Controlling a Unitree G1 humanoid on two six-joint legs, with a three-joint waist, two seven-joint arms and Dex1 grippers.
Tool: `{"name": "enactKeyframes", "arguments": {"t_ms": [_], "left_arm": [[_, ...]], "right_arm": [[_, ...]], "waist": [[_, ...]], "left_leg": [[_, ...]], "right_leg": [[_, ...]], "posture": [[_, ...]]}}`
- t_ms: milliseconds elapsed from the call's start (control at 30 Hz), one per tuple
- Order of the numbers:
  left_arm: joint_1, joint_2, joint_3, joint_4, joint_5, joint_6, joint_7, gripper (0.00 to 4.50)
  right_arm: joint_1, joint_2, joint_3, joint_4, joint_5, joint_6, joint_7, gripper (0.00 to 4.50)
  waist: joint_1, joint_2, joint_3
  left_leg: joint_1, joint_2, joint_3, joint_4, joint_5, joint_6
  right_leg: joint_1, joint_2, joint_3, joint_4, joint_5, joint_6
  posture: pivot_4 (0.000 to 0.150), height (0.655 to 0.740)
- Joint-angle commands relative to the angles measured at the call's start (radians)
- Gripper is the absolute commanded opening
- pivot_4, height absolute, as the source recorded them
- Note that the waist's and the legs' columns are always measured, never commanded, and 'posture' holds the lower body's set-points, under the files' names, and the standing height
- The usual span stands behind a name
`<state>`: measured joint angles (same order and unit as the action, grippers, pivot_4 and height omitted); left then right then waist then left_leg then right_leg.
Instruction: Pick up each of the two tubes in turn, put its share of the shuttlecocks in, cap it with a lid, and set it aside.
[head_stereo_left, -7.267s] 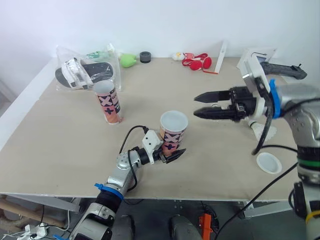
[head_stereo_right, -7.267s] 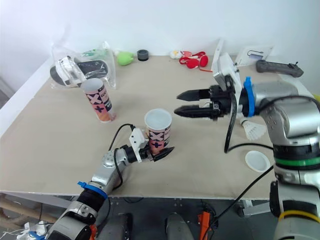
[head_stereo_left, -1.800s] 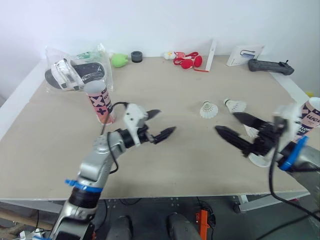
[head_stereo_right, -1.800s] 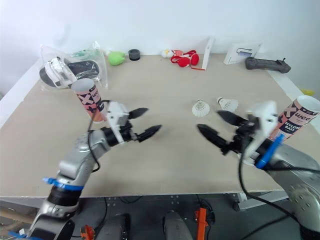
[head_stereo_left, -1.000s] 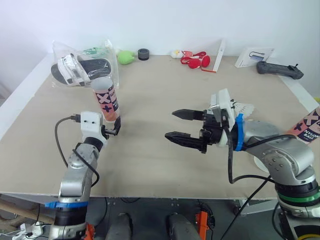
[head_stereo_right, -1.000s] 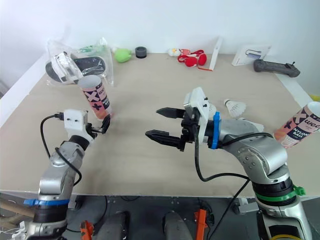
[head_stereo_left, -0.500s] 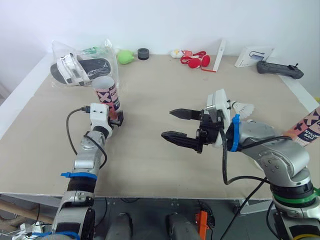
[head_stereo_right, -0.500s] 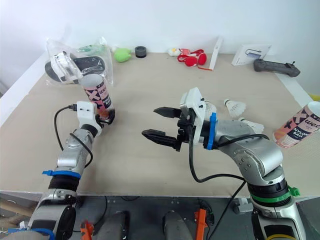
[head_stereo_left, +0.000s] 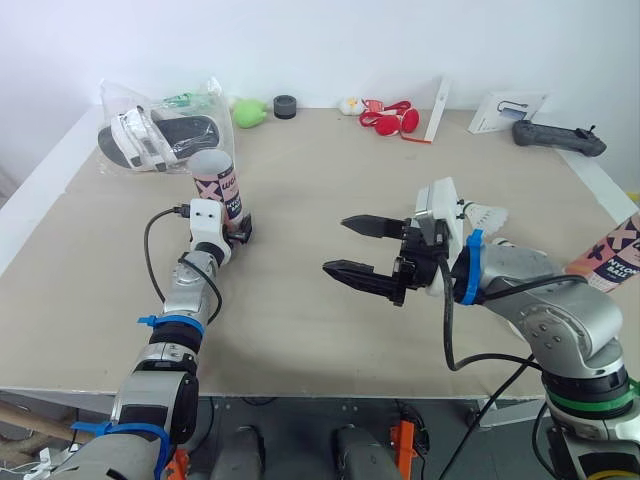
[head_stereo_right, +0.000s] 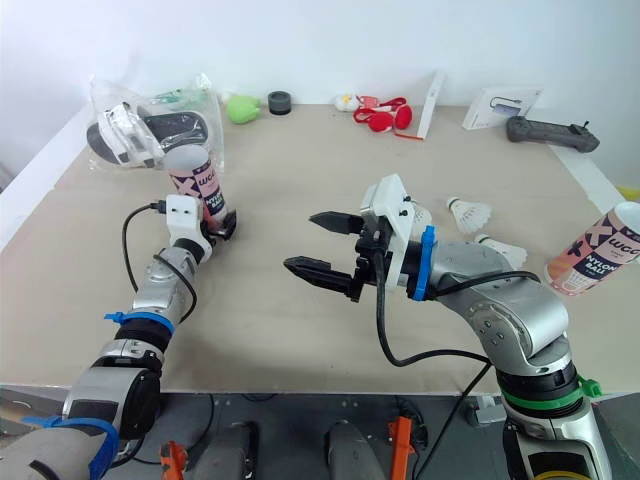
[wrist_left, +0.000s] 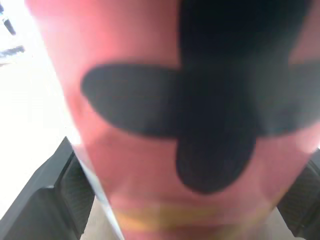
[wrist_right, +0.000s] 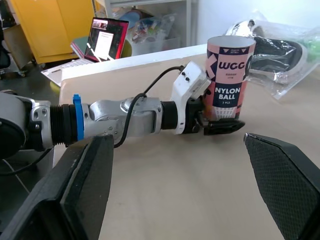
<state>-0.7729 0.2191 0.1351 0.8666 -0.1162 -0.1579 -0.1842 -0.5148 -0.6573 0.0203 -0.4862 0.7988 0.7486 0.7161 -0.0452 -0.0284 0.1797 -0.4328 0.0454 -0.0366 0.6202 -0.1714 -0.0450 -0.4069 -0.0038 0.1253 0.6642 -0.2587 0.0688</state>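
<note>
A pink tube (head_stereo_left: 216, 190) with black crosses stands upright at the table's left. My left gripper (head_stereo_left: 237, 231) is at its base, open, with one finger (wrist_left: 55, 200) on either side close against the wall. In the right wrist view the same tube (wrist_right: 230, 75) shows with the left gripper (wrist_right: 222, 125) at its foot. My right gripper (head_stereo_left: 352, 246) hangs open over the table's middle, holding nothing. A second tube (head_stereo_right: 598, 250) with a white top stands upright at the far right edge. Shuttlecocks (head_stereo_right: 468, 212) lie behind my right arm, another (head_stereo_right: 502, 248) beside it.
A clear bag with shoes (head_stereo_left: 160, 140) lies just behind the left tube. Along the back edge are a green object (head_stereo_left: 251, 114), a black roll (head_stereo_left: 287, 105), a red item (head_stereo_left: 392, 121), a white card (head_stereo_left: 437, 100) and a black controller (head_stereo_left: 560, 138).
Over the last second my left gripper has moved only a little at the left tube, and its fingers now stand around the base. My right gripper has hardly moved.
</note>
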Motion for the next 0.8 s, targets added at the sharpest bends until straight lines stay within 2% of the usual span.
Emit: {"name": "enactKeyframes", "arguments": {"t_ms": [33,67,233,433,467,600,700,800], "left_arm": [[-0.027,0.015,0.011,0.003,0.002,-0.039,-0.014,3.36],[-0.028,0.017,0.010,0.005,0.002,-0.040,-0.017,3.12],[-0.006,0.043,0.001,-0.055,0.004,-0.048,-0.062,3.12],[0.091,0.167,-0.085,-0.389,-0.004,0.063,-0.309,3.12],[0.108,0.198,-0.102,-0.447,-0.018,0.114,-0.369,3.12],[0.144,0.435,-0.204,-0.723,-0.072,0.321,-0.727,3.12],[0.102,0.553,-0.261,-0.780,-0.049,0.372,-0.872,3.12],[0.052,0.618,-0.302,-0.802,-0.031,0.424,-0.970,3.12]], "right_arm": [[0.003,-0.004,-0.043,-0.040,0.013,0.000,-0.009,4.50],[0.004,-0.003,-0.044,-0.041,0.013,0.001,-0.012,4.50],[0.044,0.025,-0.087,-0.043,-0.013,-0.015,-0.101,4.50],[0.210,0.063,-0.184,-0.092,-0.092,-0.056,-0.253,4.50],[0.232,0.063,-0.186,-0.097,-0.123,-0.068,-0.275,4.50],[0.328,0.066,-0.174,-0.056,-0.322,-0.111,-0.414,4.50],[0.324,0.104,-0.138,-0.015,-0.419,-0.144,-0.484,4.50],[0.319,0.173,-0.138,0.018,-0.476,-0.156,-0.560,4.50]], "waist": [[0.000,0.000,0.000],[0.000,0.000,0.000],[0.000,0.000,0.000],[0.000,0.000,0.000],[0.000,0.000,0.000],[-0.004,0.000,0.000],[-0.004,0.000,0.000],[-0.004,0.000,0.000]], "left_leg": [[0.000,0.000,0.000,0.000,0.000,0.000],[0.000,0.000,0.000,0.000,0.000,0.000],[0.000,0.000,0.000,0.000,0.000,0.000],[-0.003,0.000,-0.001,-0.001,0.000,0.000],[-0.003,0.000,-0.001,-0.001,0.000,-0.001],[-0.002,0.001,-0.001,-0.001,0.000,-0.001],[0.000,0.001,0.000,-0.001,0.000,-0.001],[0.002,0.002,0.001,-0.001,0.001,0.000]], "right_leg": [[0.000,0.000,0.000,0.000,0.000,0.000],[0.000,0.000,0.000,0.000,0.000,0.000],[0.000,0.000,0.000,0.000,0.000,0.000],[-0.002,0.000,-0.001,0.000,0.003,-0.006],[-0.002,-0.001,-0.001,0.000,0.003,-0.006],[-0.002,0.000,-0.001,0.000,0.003,-0.006],[-0.002,0.000,-0.001,0.001,-0.001,-0.003],[-0.001,0.001,-0.001,0.002,-0.001,-0.005]], "posture": [[0.150,0.7400],[0.150,0.7400],[0.150,0.7400],[0.150,0.7400],[0.150,0.7400],[0.150,0.7400],[0.150,0.7400],[0.150,0.7400]]}}
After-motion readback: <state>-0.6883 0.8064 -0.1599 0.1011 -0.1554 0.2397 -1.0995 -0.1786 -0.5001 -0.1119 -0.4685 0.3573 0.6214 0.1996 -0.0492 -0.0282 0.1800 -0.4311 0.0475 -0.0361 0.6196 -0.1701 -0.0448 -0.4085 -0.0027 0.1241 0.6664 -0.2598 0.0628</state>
